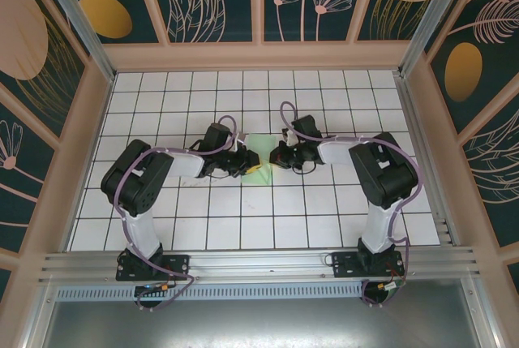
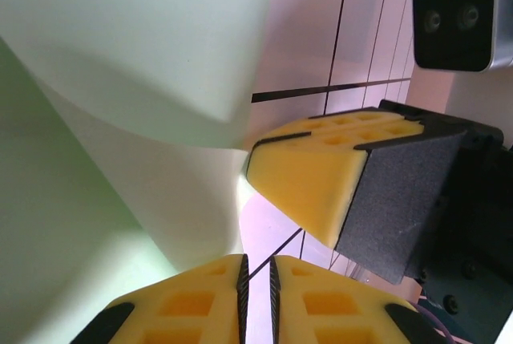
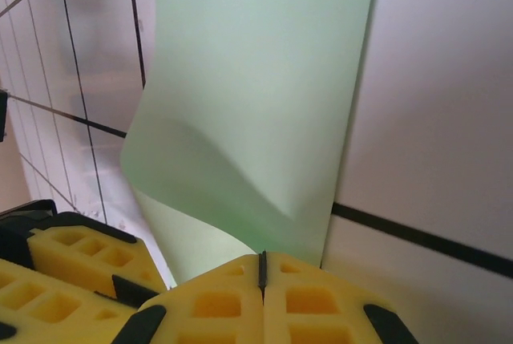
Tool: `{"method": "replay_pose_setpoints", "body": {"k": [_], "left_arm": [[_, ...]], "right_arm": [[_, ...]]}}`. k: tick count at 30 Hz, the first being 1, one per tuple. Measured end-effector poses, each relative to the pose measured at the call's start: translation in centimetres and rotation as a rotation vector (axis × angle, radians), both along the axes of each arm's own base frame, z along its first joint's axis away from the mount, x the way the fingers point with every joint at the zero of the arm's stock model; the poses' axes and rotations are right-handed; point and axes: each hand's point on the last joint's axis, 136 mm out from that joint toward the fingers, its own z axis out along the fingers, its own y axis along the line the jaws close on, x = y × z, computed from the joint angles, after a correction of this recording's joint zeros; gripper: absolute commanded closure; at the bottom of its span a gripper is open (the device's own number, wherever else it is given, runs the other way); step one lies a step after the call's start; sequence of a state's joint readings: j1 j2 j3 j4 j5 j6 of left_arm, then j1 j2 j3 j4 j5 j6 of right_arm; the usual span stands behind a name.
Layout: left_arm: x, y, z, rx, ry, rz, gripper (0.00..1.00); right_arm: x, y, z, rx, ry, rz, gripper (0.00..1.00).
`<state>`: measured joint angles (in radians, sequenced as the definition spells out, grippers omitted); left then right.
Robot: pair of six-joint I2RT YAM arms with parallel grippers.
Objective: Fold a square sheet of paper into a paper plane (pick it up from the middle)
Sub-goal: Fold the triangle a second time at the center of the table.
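The right gripper point(image 3: 262, 268) is pinching the curled edge of the pale mint-green square sheet of thin paper point(image 3: 256, 103), which is lying mid-way across the white gridded table point(image 1: 203, 234) — the left gripper point(image 2: 256, 276) is sitting almost clenched beside it, grip unclear.

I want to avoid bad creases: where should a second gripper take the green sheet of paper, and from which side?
Take the square sheet of paper at its lifted, curled edge, coming level with the table from that side. There it stands off the tiles, so a finger should fit under; farther out it lies flat. The right gripper pinches the right edge.
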<state>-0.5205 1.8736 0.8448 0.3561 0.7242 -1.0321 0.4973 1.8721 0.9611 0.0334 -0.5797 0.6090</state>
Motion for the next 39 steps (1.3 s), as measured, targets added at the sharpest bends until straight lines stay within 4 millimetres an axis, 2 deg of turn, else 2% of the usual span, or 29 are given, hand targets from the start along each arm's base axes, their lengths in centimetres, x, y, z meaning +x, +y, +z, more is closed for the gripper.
{"method": "replay_pose_setpoints", "body": {"k": [12, 39], "left_arm": [[1.0, -0.9, 0.3, -0.016, -0.029, -0.03, 0.81], [0.8, -0.9, -1.3, 0.008, -0.003, -0.047, 0.82]], "right_arm": [[0.5, -0.3, -0.6, -0.034, -0.003, 0.015, 0.97], [0.9, -0.4, -1.0, -0.058, -0.002, 0.014, 0.97]]}}
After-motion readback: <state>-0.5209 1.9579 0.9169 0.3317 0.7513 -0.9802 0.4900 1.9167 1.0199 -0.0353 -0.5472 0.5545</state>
